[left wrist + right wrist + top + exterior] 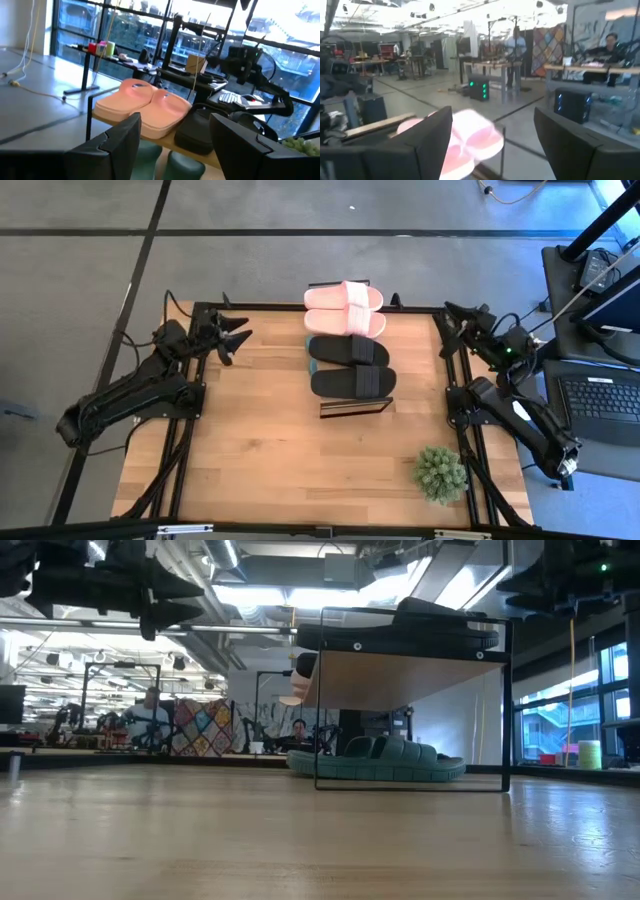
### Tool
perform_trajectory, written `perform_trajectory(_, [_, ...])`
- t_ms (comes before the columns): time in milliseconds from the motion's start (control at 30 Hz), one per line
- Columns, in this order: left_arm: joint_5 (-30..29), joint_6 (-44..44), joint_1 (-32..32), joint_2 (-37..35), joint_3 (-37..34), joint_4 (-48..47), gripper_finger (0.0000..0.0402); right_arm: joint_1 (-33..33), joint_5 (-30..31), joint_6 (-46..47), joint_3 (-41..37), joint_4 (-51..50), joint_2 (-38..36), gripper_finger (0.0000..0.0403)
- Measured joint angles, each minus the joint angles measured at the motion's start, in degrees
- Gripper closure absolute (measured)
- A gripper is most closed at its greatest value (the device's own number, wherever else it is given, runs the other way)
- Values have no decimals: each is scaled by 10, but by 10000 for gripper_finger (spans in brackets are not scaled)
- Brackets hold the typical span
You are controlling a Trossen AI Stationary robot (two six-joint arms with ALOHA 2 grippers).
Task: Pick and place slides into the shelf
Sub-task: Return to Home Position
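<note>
Fingers partly open and empty, the left gripper and right gripper hung at opposite edges of the table, clear of the shelf, seemingly because the pink slides and black slides lay on top, with the green slides underneath.

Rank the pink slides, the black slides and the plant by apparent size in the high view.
Largest: black slides and pink slides, each pair looking about alike, too close to rank.
Smallest: plant, clearly smaller than either pair.

Robotics lab: workbenches, computers, ceiling ducts.
</note>
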Motion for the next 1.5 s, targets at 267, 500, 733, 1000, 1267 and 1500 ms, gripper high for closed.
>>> perform_trajectory(267, [3,-19,2,-27,0,-9,176,0,-4,37,-60,-4,-86,122])
perform_trajectory(500, [67,-34,1,-106,-1,-28,176,1,-42,75,-39,-65,-118,122])
perform_trajectory(733, [39,-38,1,-186,-50,-61,176,1,-45,87,-39,-99,-122,122])
perform_trajectory(1000, [-59,-47,1,-254,-129,-57,176,1,-14,69,-39,-94,-122,122])
perform_trajectory(1267, [-105,-17,1,-253,-146,-65,176,1,51,58,-63,-44,-123,122])
perform_trajectory(1500, [-104,-14,1,-253,-146,-89,176,1,46,93,-166,119,-122,122])
